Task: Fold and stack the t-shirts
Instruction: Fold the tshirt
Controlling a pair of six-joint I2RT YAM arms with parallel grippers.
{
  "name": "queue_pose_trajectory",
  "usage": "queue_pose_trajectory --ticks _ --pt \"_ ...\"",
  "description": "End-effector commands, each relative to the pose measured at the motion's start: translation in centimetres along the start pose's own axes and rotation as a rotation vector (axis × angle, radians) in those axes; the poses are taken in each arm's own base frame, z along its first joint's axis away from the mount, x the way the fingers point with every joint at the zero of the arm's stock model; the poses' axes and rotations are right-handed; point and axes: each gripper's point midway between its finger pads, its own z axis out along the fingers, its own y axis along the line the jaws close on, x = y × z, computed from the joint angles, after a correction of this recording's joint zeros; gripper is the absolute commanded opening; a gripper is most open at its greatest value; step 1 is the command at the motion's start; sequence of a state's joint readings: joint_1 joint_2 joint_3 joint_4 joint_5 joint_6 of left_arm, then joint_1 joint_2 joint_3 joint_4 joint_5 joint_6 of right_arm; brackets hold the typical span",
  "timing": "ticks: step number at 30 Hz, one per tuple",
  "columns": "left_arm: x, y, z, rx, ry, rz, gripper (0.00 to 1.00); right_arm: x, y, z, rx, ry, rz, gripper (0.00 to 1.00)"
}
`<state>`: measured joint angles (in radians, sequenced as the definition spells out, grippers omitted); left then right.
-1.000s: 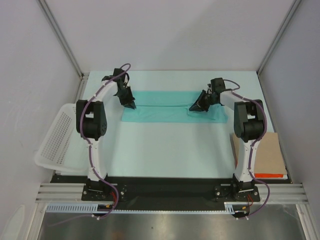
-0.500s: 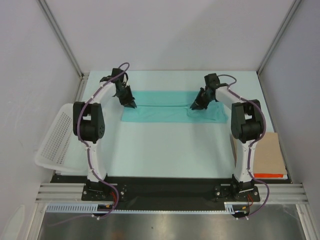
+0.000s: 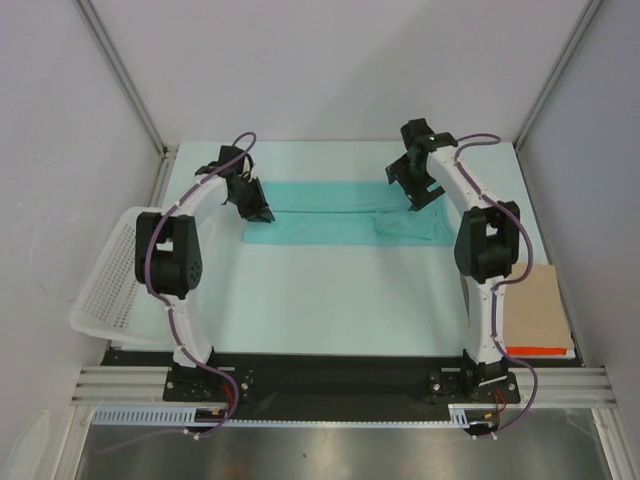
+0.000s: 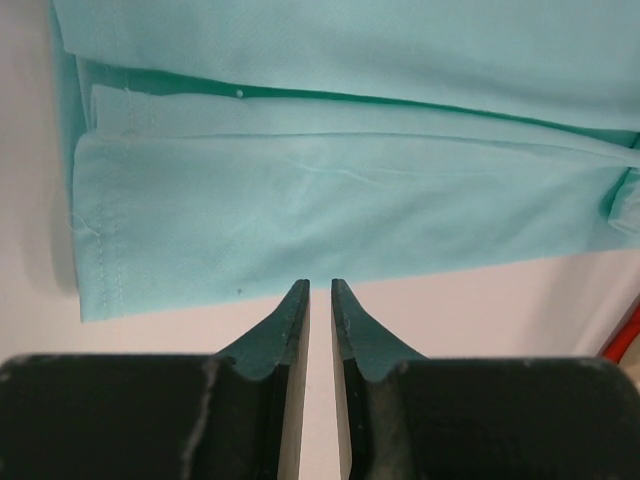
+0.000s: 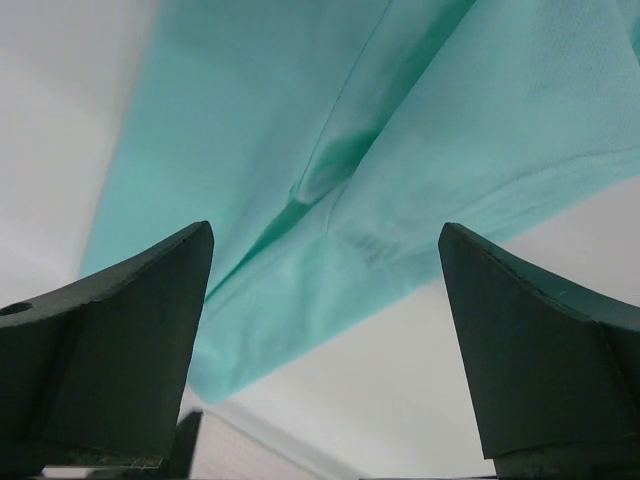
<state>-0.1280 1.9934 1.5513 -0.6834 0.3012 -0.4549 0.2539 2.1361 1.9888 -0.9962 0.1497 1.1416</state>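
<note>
Teal t-shirt, half-folded at twelve o'clock: right pincer spread empty, left pincer nearly closed, gripping nothing; fold likely stays flat.

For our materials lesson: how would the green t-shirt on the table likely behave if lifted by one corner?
The t-shirt would probably droop: it lies flat in soft, creased folds. It is likely light, being thin cloth. Its folded layers would probably fall open, since nothing pins them.

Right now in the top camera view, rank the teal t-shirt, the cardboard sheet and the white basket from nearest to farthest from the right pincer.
1. The t-shirt: right beside the right pincer, spread along the far part of the table.
2. The cardboard sheet: at the near right edge, beside the right arm's base.
3. The white basket: across the table, off its left edge.
</note>
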Motion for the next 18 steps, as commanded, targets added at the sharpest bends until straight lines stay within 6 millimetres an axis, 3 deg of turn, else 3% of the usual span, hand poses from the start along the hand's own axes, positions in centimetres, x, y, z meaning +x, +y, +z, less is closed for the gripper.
queue_pose_trajectory --ticks 1,6,11,18 --pt "-0.8 -2.1 -2.7 0.077 -0.087 0.027 0.19 -0.2 -2.9 2.0 0.223 -0.074 0.071 1.00" --pt "1.1 -2.6 -3.3 0.122 -0.084 0.020 0.19 -1.6 -2.4 3.6 0.253 -0.204 0.057 1.00" --pt "2.3 -2.9 -3.1 0.120 -0.067 0.038 0.19 -1.6 -3.2 4.7 0.297 -0.195 0.066 1.00" --pt "0.8 -2.7 -4.2 0.050 -0.112 0.076 0.19 0.2 -3.9 7.2 0.343 -0.139 0.074 1.00"
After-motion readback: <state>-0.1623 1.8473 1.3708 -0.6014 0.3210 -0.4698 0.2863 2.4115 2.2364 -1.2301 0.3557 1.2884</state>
